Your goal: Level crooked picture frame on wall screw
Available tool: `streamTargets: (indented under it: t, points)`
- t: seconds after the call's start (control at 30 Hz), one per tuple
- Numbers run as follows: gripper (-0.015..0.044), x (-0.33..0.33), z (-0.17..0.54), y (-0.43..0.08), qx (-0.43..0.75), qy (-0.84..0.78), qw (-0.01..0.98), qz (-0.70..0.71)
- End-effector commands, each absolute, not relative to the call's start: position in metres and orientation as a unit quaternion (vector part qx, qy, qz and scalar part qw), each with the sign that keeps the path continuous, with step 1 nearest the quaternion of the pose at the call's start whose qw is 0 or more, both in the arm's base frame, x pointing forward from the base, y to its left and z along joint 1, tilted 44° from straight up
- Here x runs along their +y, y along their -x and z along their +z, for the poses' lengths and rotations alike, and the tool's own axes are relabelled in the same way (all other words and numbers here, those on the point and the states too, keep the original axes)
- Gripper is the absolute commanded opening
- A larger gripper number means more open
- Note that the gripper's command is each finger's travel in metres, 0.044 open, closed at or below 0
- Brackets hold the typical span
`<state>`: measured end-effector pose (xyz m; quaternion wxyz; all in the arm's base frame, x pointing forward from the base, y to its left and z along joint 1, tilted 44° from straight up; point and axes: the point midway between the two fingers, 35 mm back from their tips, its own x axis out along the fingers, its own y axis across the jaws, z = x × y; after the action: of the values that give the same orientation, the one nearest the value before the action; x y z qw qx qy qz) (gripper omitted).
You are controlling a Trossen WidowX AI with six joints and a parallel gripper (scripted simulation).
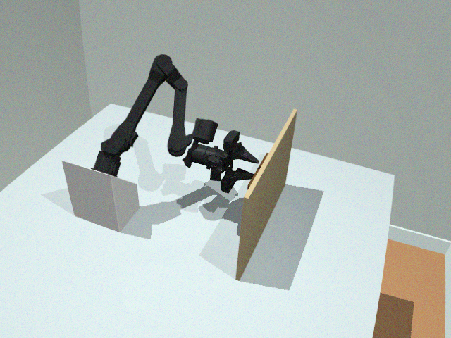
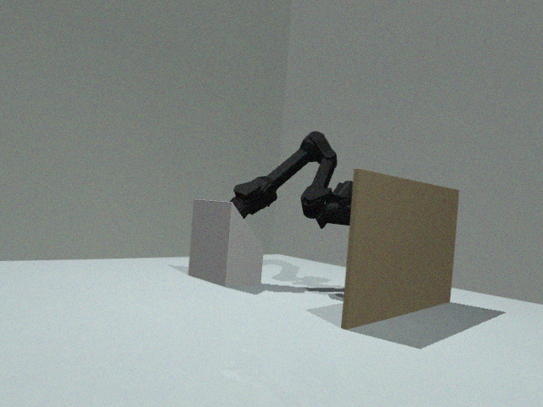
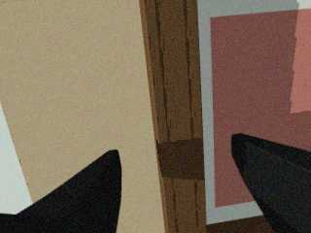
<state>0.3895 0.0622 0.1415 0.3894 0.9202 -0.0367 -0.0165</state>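
Note:
The picture frame's brown wooden side bar [image 3: 177, 73] runs nearly upright through the wrist view, leaning slightly. Beside it are a pale border [image 3: 206, 97] and a dull red picture [image 3: 253, 73]. In the top view only a thin brown strip of the frame [image 1: 264, 158] shows in front of the upright board [image 1: 269, 196] [image 2: 403, 245] [image 3: 73, 73]. My gripper [image 3: 175, 151] [image 1: 255, 168] is open, one fingertip on each side of the bar, with gaps to both sides of it. The board hides the gripper in the exterior view. The screw and notched strip are hidden. I cannot tell whether the frame is level.
A pale grey box-like block [image 1: 92, 196] [image 2: 209, 241] stands on the white table [image 1: 163, 284] [image 2: 153, 350] near the arm's base. The board stands upright on the table in front of the arm. A dark shadow crosses the side bar between the fingertips.

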Motion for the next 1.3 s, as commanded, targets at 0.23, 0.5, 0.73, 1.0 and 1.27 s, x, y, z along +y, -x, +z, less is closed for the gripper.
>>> streamTargets:
  t: [0.23,0.5,0.73,1.0,1.27]
  points:
    - [0.026,0.072,0.137,-0.299,-0.035,-0.892,0.45,-0.02]
    - [0.026,0.077,0.153,-0.291,-0.032,-0.889,0.457,-0.021]
    - [0.026,0.076,0.17,-0.261,-0.033,-0.877,0.478,-0.022]
    - [0.026,0.066,0.178,-0.227,-0.033,-0.863,0.503,-0.023]
    - [0.026,0.065,0.179,-0.221,-0.033,-0.862,0.505,-0.022]
